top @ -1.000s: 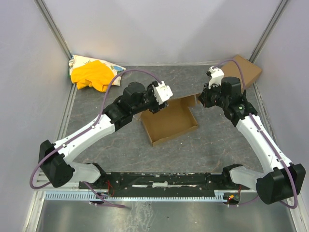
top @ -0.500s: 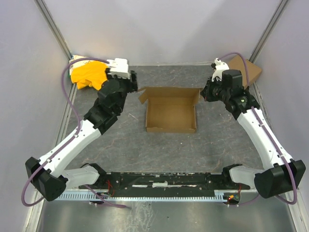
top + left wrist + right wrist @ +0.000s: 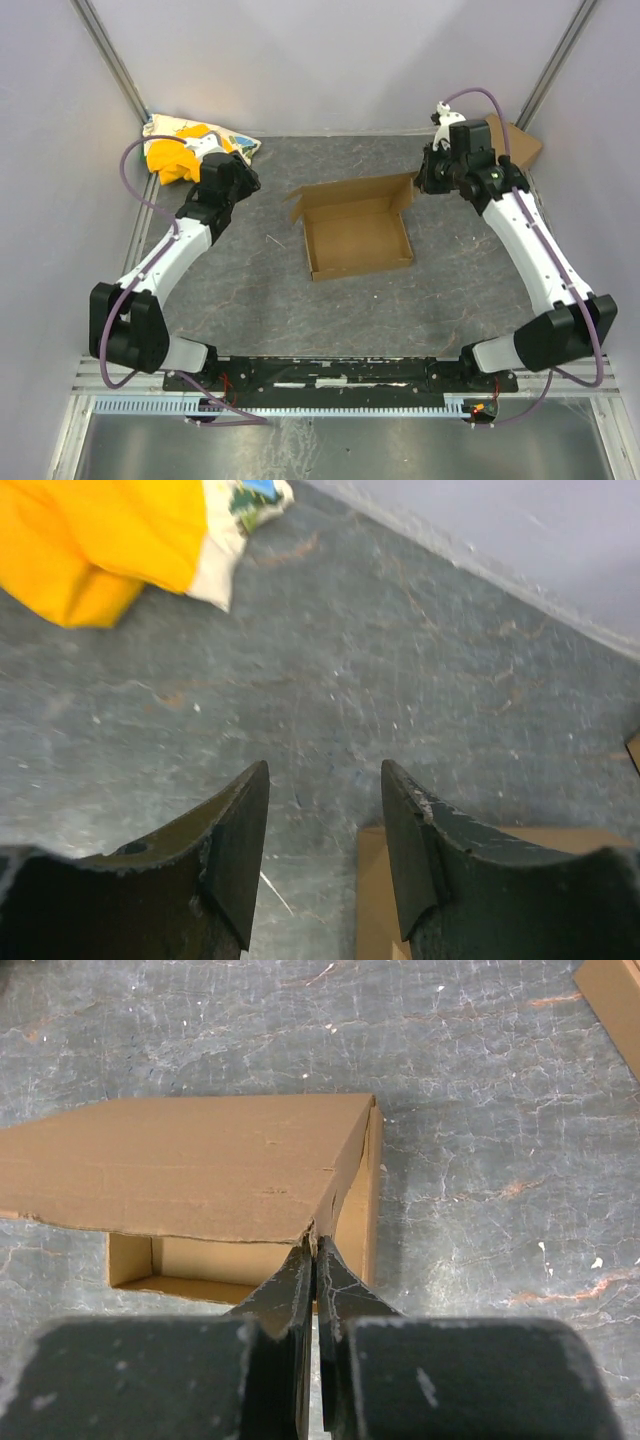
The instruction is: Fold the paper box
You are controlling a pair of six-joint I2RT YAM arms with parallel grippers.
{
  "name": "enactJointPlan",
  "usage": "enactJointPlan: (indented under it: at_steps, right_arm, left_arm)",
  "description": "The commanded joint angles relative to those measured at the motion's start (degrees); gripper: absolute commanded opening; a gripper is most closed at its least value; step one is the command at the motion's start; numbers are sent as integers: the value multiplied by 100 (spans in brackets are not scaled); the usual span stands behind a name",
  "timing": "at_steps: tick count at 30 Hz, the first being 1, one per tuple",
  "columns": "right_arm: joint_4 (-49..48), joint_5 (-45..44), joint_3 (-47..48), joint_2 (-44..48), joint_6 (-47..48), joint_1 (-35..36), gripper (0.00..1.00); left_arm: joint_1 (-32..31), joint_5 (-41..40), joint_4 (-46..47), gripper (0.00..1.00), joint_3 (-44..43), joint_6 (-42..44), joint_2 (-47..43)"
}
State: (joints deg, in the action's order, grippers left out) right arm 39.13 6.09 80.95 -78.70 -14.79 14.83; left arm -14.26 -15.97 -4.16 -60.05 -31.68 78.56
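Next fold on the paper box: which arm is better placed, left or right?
Right. The right tool is shut on the edge of the paper box's raised flap, so it could fold from there. The left tool hangs open, holding nothing, off near the yellow cloth.

You've got a scuffed dark-grey table [image 3: 250,290]: the paper box [image 3: 360,240] sits open mid-table, a yellow-and-white cloth bundle [image 3: 165,162] lies far left, and a second cardboard box [image 3: 527,148] lies far right.

Plain brown box [image 3: 360,240]. Same brown second box [image 3: 524,144]. Yellow-and-white cloth [image 3: 168,160], small multicolour print. Dark grey worktop [image 3: 300,310], pale veining, faint orange streaks. White-and-black arms [image 3: 165,260], purple cables [image 3: 124,172]. Pale lilac walls [image 3: 330,60].
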Motion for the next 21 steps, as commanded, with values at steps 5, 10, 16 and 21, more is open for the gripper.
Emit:
enactJointPlan:
  at_steps: [5,10,16,21]
  right_arm:
    - [875,-11,1525,-850,-229,-33,6]
    - [1181,-17,2024,-1111,-312,-48,6]
    - [1376,11,2389,-1422,-349,-72,6]
    - [1496,159,2676,-1599,-339,-85,6]
  left_arm:
    - [-28,1113,118,54,220,-593,11]
    - [-54,1488,-27,53,701,-772,-388]
    - [-314,1559,-67,52,1310,-1073,-898]
    - [-357,1319,263,50,1284,-896,-714]
